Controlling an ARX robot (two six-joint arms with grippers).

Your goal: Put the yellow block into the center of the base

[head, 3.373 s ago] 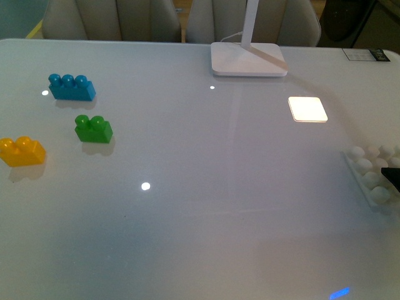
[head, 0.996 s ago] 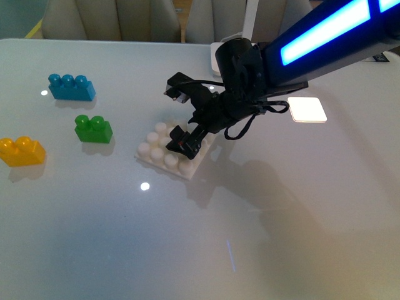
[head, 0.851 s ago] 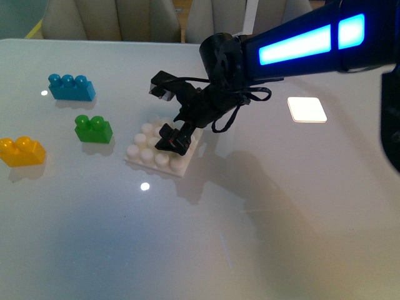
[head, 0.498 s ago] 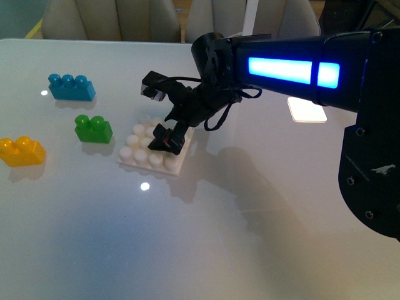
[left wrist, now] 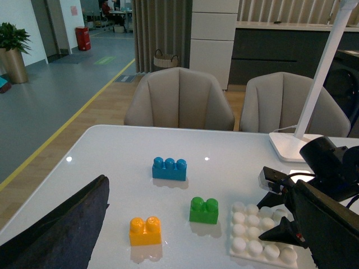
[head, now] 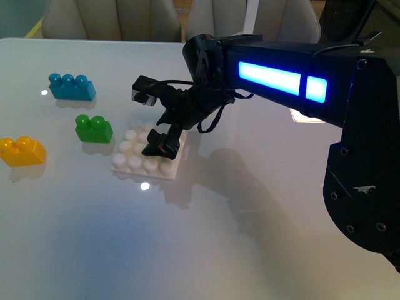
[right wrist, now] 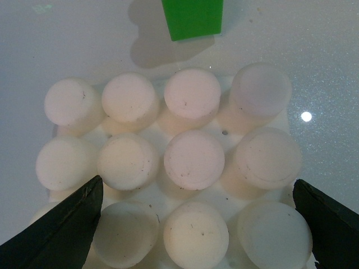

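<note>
Front view: green brick (head: pixel 94 129) sits between yellow block (head: pixel 22 151) and base (head: pixel 133 164).

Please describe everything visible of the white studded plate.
The base is a flat square plate of matt white plastic with four rows of four round studs, no brick on it. It lies on the table, right of the green brick and apart from it. The right gripper is over it with both fingers; whether they clamp it is unclear.
</note>
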